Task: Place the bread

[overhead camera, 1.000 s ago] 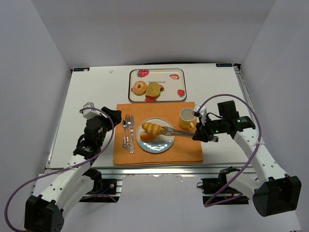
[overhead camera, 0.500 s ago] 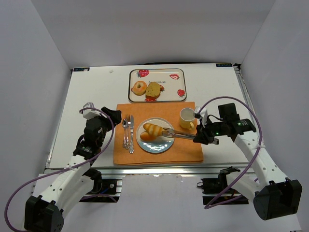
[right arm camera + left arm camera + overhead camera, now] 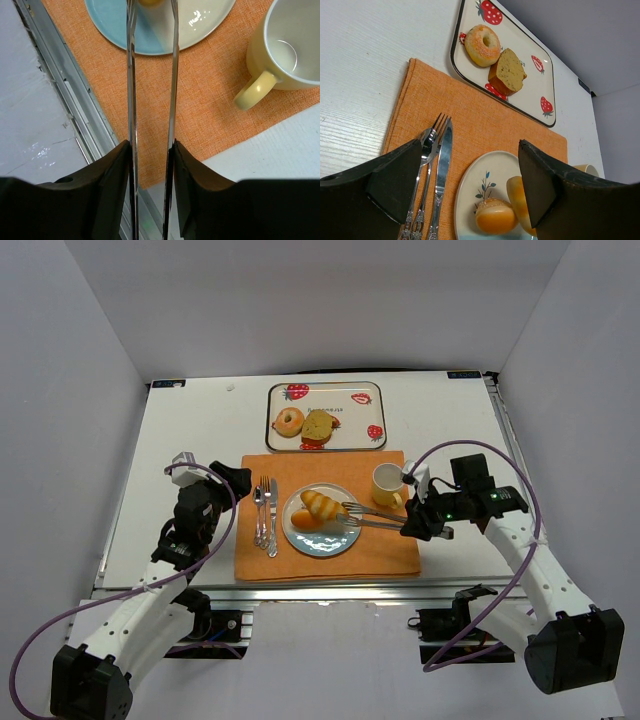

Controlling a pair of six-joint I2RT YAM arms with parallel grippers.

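A long bread roll (image 3: 322, 504) and a round bun (image 3: 306, 523) lie on the plate (image 3: 325, 544) on the orange placemat (image 3: 390, 550). My right gripper (image 3: 415, 518) is opening with metal tongs (image 3: 374, 516) between its fingers. The tongs' arms are spread, with their tips at the plate's right rim beside the roll. In the right wrist view the tongs (image 3: 132, 100) run from my gripper (image 3: 150, 150) up to the plate (image 3: 200, 25). My left gripper (image 3: 235, 480) is open and empty left of the mat. Its view shows the bun (image 3: 494, 216) and roll (image 3: 519, 197).
A yellow mug (image 3: 386, 483) stands right of the plate, close to the tongs. A fork, spoon and knife (image 3: 265, 515) lie left of the plate. A strawberry tray (image 3: 355, 438) at the back holds a doughnut (image 3: 288, 422) and a cake slice (image 3: 318, 426).
The tongs' arms have spread apart and their tips have drawn back slightly to the right. The roll now lies free on the plate. The left arm has not moved.
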